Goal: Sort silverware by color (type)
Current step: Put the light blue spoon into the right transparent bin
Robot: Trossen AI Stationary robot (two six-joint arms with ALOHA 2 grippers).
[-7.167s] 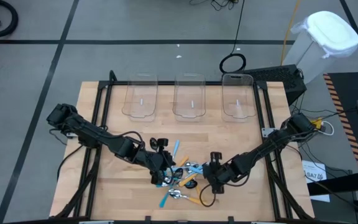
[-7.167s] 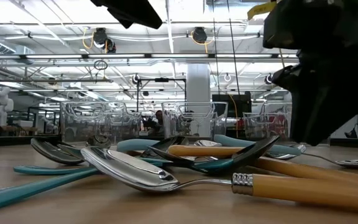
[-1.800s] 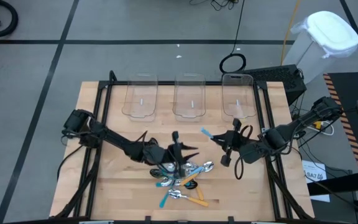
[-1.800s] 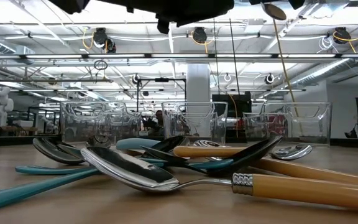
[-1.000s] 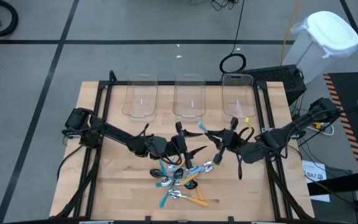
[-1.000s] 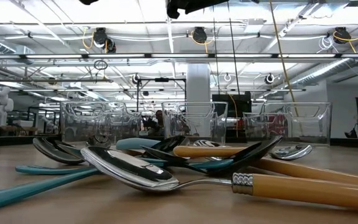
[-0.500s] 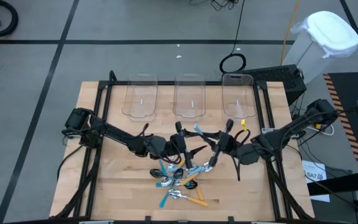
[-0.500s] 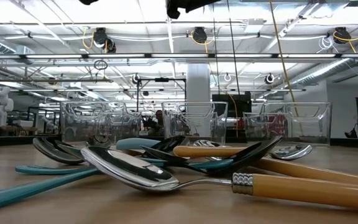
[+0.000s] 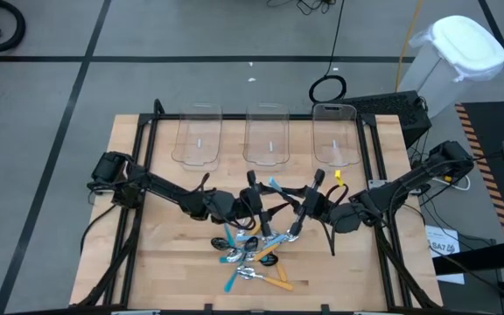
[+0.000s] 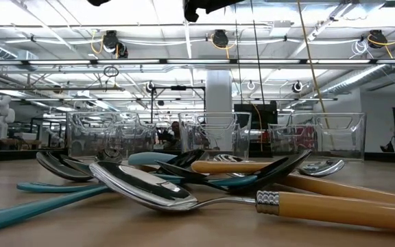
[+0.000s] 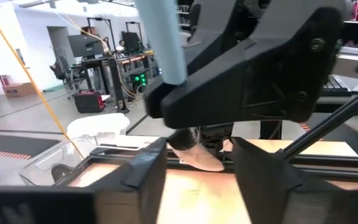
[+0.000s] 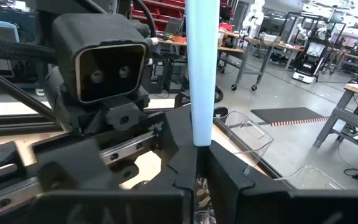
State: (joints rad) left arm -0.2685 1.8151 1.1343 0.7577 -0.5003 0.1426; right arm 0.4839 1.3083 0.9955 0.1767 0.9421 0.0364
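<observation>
My right gripper (image 9: 297, 208) is shut on a spoon with a light-blue handle (image 9: 274, 185) and a silver bowl (image 9: 292, 232), held above the table's middle. My left gripper (image 9: 261, 199) faces it from the table's left, open. In the left wrist view its fingers (image 11: 145, 177) stand on either side of the spoon's bowl end (image 11: 194, 157). Below both grippers the other silverware (image 9: 252, 255) lies heaped on the wood: teal handles with black bowls, orange and light-blue handles with silver bowls (image 10: 146, 186). My right gripper pinches the light-blue handle (image 12: 202, 134) between its two fingers. The fingers come level from the table's right and lie across the spoon. The spoon is lifted clear and stands steeply, handle up and bowl down. Whether my left gripper touches the spoon, I cannot tell.
Three clear plastic bins (image 9: 198, 137) (image 9: 266, 137) (image 9: 334, 137) stand in a row along the table's far edge. Black frame rails (image 9: 143, 166) run along the left and right sides. Bare wood lies between the bins and the grippers.
My right gripper has carried the light-blue spoon toward the table's left, closer to my left gripper, and the spoon's bowl end now sits between the left fingers. The heap on the table has not moved.
</observation>
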